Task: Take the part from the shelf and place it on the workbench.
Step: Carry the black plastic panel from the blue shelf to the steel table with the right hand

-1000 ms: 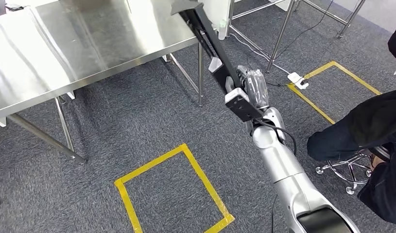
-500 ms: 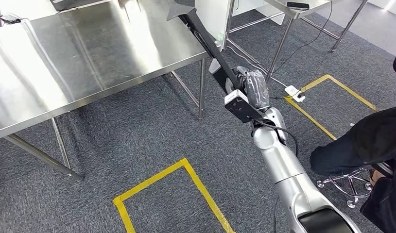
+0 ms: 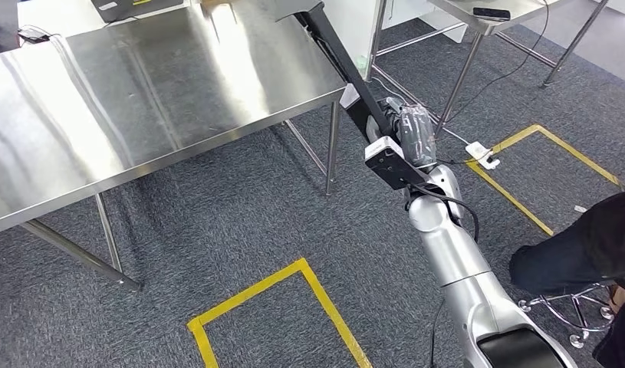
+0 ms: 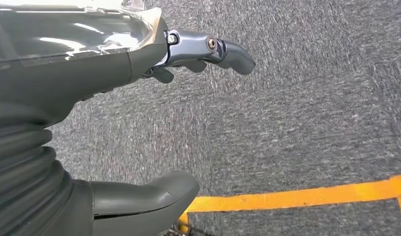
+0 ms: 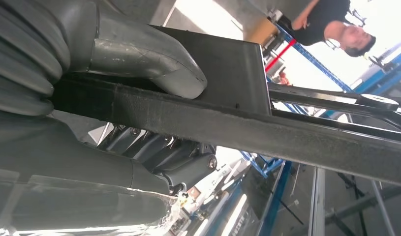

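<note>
The part point(image 3: 342, 67) is a long black bar with a flat plate at its near end. My right hand point(image 3: 413, 136) grips it near that plate, and its far end reaches up past the right corner of the steel workbench point(image 3: 140, 100). In the right wrist view the thumb point(image 5: 144, 51) presses on the part point(image 5: 287, 132) and the fingers curl under it. My left hand point(image 4: 65, 78) hangs over grey carpet, fingers apart, holding nothing.
A person point(image 3: 581, 241) sits on a wheeled stool point(image 3: 574, 310) at the right. Yellow tape squares point(image 3: 301, 268) mark the carpet, one point(image 3: 524, 134) beside a white power strip point(image 3: 484, 159). A second metal table point(image 3: 478, 15) stands behind the workbench.
The whole view has shifted, so the camera has moved and the workbench now takes up more of the picture. My right hand still holds the part, now nearer the workbench corner.
</note>
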Controlling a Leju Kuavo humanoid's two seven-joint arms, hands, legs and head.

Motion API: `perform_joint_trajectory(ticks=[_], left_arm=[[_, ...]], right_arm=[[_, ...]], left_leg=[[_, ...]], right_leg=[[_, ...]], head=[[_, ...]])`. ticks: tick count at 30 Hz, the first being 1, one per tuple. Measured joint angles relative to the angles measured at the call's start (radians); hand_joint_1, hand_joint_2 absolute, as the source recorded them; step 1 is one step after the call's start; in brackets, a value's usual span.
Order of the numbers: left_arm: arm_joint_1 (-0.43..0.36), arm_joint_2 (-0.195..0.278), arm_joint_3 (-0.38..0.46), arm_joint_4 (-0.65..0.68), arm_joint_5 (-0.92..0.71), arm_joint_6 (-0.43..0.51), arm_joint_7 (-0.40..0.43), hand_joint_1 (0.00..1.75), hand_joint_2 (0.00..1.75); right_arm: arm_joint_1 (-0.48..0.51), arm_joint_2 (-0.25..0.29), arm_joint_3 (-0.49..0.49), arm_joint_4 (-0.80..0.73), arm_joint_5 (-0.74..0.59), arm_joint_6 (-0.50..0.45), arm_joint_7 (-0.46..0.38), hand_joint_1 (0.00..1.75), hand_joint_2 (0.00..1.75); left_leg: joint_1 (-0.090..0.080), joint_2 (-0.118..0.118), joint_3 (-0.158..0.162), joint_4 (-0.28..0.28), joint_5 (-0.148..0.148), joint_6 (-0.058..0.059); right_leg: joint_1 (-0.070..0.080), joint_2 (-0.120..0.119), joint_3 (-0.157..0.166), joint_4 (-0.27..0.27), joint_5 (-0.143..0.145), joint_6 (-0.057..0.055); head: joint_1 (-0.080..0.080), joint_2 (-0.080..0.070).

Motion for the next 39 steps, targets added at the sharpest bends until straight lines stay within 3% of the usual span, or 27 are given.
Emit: perform_joint_trajectory(ticks=[1,3,5,6,7,9,11,14,22,39], left_arm=[[-0.001,0.001,0.000,-0.001,0.000,0.000,-0.001,0.00,1.75],[-0.001,0.001,0.000,-0.001,0.000,0.000,-0.002,0.00,1.75],[-0.001,0.001,0.001,-0.001,0.000,0.000,-0.002,0.00,1.75],[-0.001,0.002,0.001,-0.001,0.000,0.000,-0.002,0.00,1.75],[-0.001,0.002,0.001,-0.001,0.000,0.000,-0.002,0.00,1.75],[-0.001,0.004,0.001,-0.001,0.000,0.000,-0.002,0.00,1.75],[-0.003,0.004,0.001,-0.001,-0.001,0.000,-0.002,0.00,1.75],[-0.003,0.003,0.001,-0.001,-0.001,0.002,-0.002,0.00,1.75],[-0.003,0.006,0.002,-0.001,-0.001,0.003,-0.002,0.00,1.75],[-0.003,0.006,0.005,-0.001,-0.001,0.003,-0.002,0.00,1.75]], right_arm=[[-0.001,-0.001,0.000,-0.004,0.000,-0.001,0.000,1.75,1.75],[0.000,-0.002,-0.001,-0.008,-0.001,-0.002,0.000,1.75,1.75],[0.001,-0.003,-0.001,-0.009,-0.001,-0.002,0.000,1.75,1.75],[0.002,-0.004,-0.001,-0.009,-0.002,-0.002,0.000,1.75,1.75],[0.002,-0.005,-0.001,-0.009,-0.003,-0.002,0.000,1.75,1.75],[0.002,-0.006,-0.002,-0.010,-0.006,-0.002,0.000,1.75,1.75],[0.000,-0.007,-0.002,-0.011,-0.007,-0.002,0.000,1.75,1.75],[0.000,-0.008,-0.004,-0.012,-0.009,-0.002,0.000,1.75,1.75],[-0.001,-0.009,-0.005,-0.012,-0.010,-0.002,0.000,1.75,1.75],[-0.001,-0.010,-0.006,-0.012,-0.010,-0.002,0.000,1.75,1.75]], left_leg=[[0.004,0.004,-0.022,0.046,-0.025,-0.009],[0.018,0.013,-0.095,0.188,-0.083,-0.025],[0.032,0.018,-0.158,0.282,-0.098,-0.037],[0.037,0.020,-0.166,0.281,-0.082,-0.041],[0.041,0.021,-0.154,0.243,-0.050,-0.043],[0.045,0.023,-0.090,0.101,0.021,-0.045],[0.045,0.021,-0.038,-0.005,0.058,-0.039],[0.036,0.018,-0.030,-0.019,0.060,-0.030],[0.018,0.013,-0.033,-0.017,0.063,-0.006],[0.017,0.013,-0.034,-0.017,0.065,-0.002]], right_leg=[[-0.005,-0.001,0.005,-0.002,-0.002,-0.006],[-0.005,-0.001,0.011,-0.002,-0.006,-0.014],[-0.006,-0.001,0.013,-0.001,-0.008,-0.015],[-0.007,-0.001,0.014,-0.001,-0.009,-0.014],[-0.009,-0.001,0.016,-0.001,-0.011,-0.013],[-0.010,0.000,0.020,0.001,-0.015,-0.006],[-0.004,0.002,0.020,0.005,-0.021,0.002],[0.005,0.002,0.016,0.009,-0.022,0.006],[-0.009,-0.002,0.018,0.000,-0.015,0.022],[-0.009,-0.002,0.017,0.000,-0.013,0.026]], head=[[-0.001,0.000],[-0.003,0.000],[-0.003,0.000],[-0.003,0.000],[-0.003,0.000],[-0.003,0.000],[-0.002,0.000],[0.001,0.000],[0.001,0.000],[0.001,0.000]])
